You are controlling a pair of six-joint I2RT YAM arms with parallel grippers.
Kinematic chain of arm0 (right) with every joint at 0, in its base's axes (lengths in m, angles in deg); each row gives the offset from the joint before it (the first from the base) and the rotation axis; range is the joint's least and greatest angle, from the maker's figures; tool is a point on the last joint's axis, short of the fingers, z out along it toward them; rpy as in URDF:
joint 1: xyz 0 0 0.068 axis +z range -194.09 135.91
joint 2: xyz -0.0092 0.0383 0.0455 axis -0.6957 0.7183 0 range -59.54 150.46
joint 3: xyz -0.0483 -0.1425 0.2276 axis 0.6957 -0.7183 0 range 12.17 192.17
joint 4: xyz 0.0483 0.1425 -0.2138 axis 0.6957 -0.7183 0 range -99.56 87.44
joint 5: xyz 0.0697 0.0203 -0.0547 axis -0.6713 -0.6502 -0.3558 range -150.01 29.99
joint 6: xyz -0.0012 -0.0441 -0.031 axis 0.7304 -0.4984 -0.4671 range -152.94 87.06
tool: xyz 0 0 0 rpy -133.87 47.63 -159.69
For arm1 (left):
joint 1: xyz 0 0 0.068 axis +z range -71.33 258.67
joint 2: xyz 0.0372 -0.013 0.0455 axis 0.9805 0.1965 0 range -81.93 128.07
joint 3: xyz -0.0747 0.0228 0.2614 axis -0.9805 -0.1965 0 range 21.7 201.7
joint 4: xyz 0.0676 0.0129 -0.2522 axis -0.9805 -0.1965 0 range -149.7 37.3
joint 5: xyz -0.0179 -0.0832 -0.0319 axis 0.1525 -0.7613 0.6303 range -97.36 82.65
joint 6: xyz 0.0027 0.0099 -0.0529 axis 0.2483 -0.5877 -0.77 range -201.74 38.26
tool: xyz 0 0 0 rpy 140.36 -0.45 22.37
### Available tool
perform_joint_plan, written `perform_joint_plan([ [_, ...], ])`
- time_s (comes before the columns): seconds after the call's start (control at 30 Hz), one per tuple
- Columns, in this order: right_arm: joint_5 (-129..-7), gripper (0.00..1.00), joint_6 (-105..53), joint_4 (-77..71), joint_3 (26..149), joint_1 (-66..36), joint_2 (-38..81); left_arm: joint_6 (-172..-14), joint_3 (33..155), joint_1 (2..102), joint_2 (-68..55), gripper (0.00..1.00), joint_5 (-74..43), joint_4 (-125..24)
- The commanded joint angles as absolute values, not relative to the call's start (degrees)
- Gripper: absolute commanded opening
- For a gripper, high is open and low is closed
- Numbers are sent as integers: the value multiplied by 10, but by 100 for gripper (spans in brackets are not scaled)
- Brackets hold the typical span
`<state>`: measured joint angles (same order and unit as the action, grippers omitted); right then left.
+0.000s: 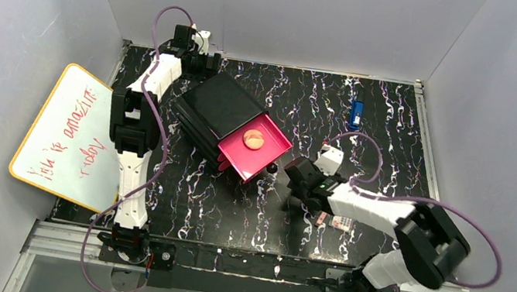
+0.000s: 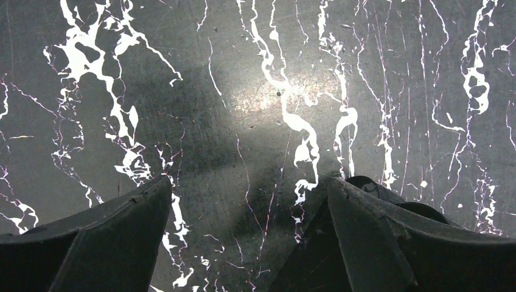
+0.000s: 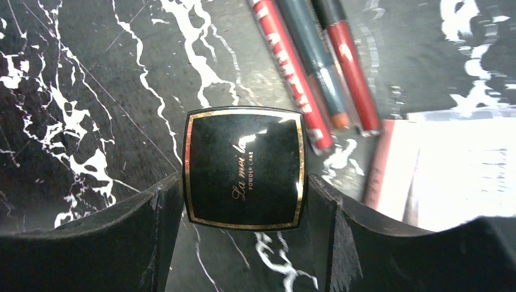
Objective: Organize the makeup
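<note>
A square black compact [image 3: 243, 167] with gold trim is held above the marble table between the fingers of my right gripper [image 3: 243, 184]. Both fingers press against its sides, so the gripper is shut on it. Just beyond it lie two red sticks [image 3: 292, 67] and a dark teal stick [image 3: 316, 55]. To the right of them is the pale palette [image 3: 462, 176]. From above, my right gripper [image 1: 296, 183] is at mid-table. A round peach disc [image 1: 252, 139] sits in the open pink drawer [image 1: 276, 139]. My left gripper [image 2: 248, 181] hangs open over bare table.
The black box [image 1: 219, 104] of drawers stands at the back left, with my left gripper [image 1: 202, 59] behind it. A small blue object [image 1: 356, 113] lies at the back right. A whiteboard [image 1: 73, 136] leans off the table's left edge.
</note>
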<state>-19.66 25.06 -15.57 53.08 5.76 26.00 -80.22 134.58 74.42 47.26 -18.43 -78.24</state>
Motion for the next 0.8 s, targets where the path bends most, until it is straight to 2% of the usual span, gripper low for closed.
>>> perform_joint_plan([
  [0.0, -144, 57, 263, -271, 532, 55, 142, -795, 1365, 742, 467, 98, -184, -799],
  [0.17, -97, 56, 193, -346, 587, 54, 43, -796, 1366, 738, 470, 98, -183, -799],
  [0.3, -97, 56, 114, -364, 676, 55, 33, -795, 1369, 734, 472, 98, -181, -801],
  [0.43, -144, 55, 34, -303, 734, 57, 57, -793, 1368, 733, 471, 98, -180, -803],
  [0.77, -222, 56, -50, -192, 822, 118, 196, -790, 1369, 732, 469, 98, -180, -804],
])
